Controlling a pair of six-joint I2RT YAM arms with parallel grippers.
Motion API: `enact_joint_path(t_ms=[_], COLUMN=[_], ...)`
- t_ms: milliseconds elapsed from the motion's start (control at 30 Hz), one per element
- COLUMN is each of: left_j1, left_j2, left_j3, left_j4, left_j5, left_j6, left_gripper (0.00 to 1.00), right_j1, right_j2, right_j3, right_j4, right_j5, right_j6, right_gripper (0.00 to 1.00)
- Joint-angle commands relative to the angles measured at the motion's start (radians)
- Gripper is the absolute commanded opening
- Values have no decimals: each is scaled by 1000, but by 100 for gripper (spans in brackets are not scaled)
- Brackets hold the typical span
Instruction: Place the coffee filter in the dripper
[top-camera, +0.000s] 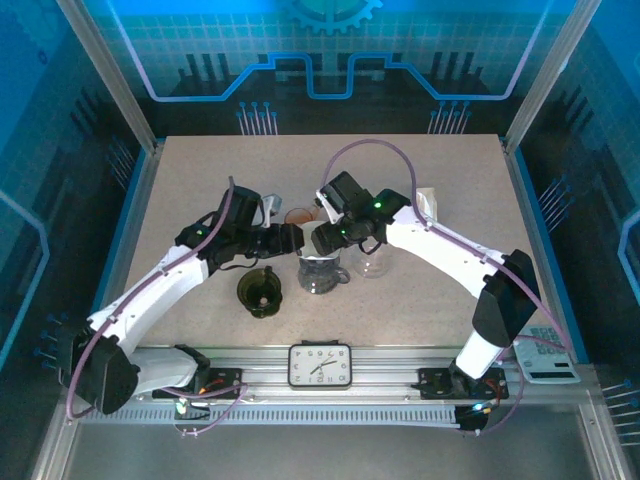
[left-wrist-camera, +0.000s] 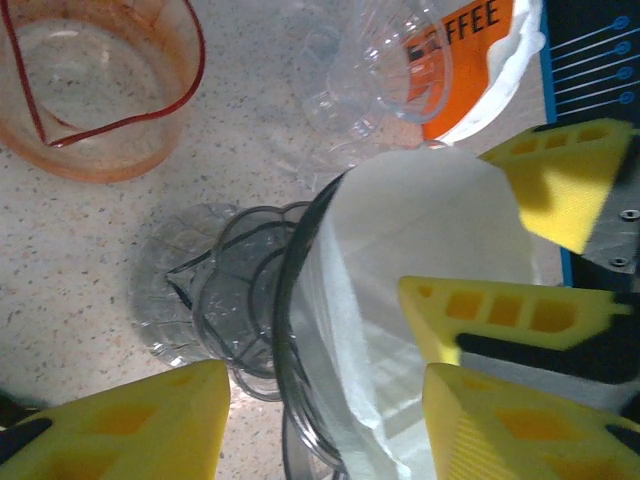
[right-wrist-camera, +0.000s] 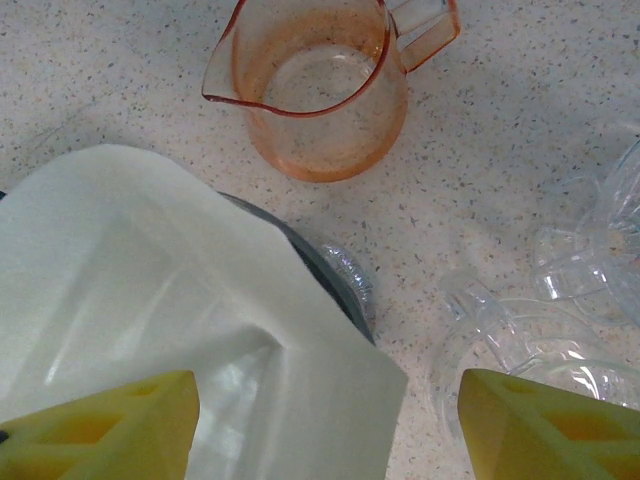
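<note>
The white paper coffee filter (left-wrist-camera: 420, 250) sits inside the smoky grey dripper (left-wrist-camera: 290, 330), its edge rising above the rim. My left gripper (left-wrist-camera: 320, 430) is open, one finger outside the dripper's wall and the other over the filter's inside, touching neither. One of the right gripper's yellow fingers (left-wrist-camera: 505, 312) reaches over the filter from the far side. In the right wrist view, the filter (right-wrist-camera: 150, 290) spreads over the dripper's dark rim (right-wrist-camera: 335, 285), and my right gripper (right-wrist-camera: 325, 430) is open around its corner. From above, both grippers, left (top-camera: 290, 238) and right (top-camera: 325, 240), meet over the dripper (top-camera: 322, 275).
An orange pitcher (top-camera: 300, 215) stands just behind the dripper. A clear dripper (top-camera: 372, 262) sits to its right and a dark green one (top-camera: 260, 292) to its front left. The filter pack (top-camera: 428, 205) lies at the back right. A clock (top-camera: 320, 365) sits at the near edge.
</note>
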Motion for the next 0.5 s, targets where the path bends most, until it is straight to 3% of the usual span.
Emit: enact_joint_path(t_ms=[0,467], left_j1=[8,6], left_j2=[-26,2], left_j3=[-12,-41], left_j4=[23,20], left_j5=[49,72], left_j6=[-8,-18], left_gripper=[57,52], right_j1=[18,24], right_j2=[11,65], right_j3=[-11,-1], right_j4=[-10,-20], right_j5=[-4,3], right_j6=[-6,-6], right_gripper=[70,71])
